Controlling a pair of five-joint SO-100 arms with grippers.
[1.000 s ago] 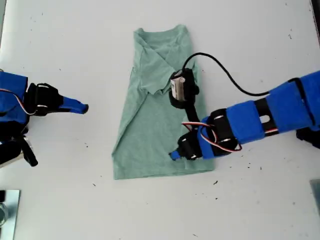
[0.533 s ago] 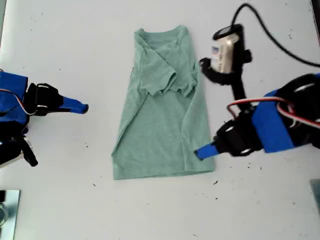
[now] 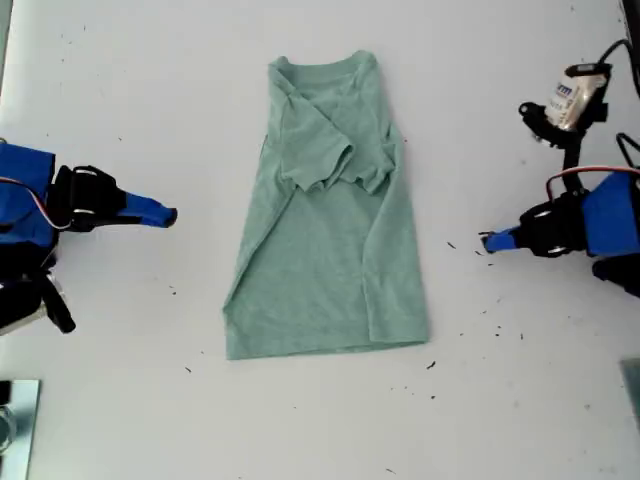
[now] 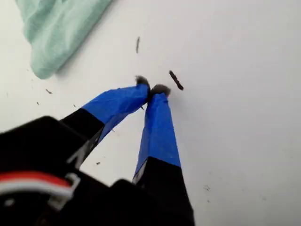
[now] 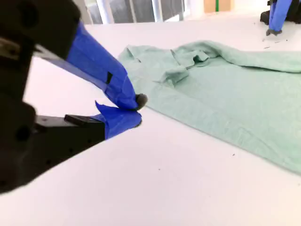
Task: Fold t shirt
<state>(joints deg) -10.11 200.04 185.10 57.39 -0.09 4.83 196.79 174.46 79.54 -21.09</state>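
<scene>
Both grippers are resting closed and empty: my first gripper (image 3: 487,242) at 3 o'clock of the t shirt (image 3: 325,215), my second gripper (image 3: 170,215) at 9 o'clock.

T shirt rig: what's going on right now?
Two SO-100 arms are folding a mint-green t shirt on the white table. Both long sides and sleeves are already folded inward, leaving a narrow strip; the bottom-to-top fold is not done. Neither tool holds cloth. My first gripper sits shut on bare table at the exterior view's right, off the shirt. My second gripper is shut and parked at the exterior view's left.
</scene>
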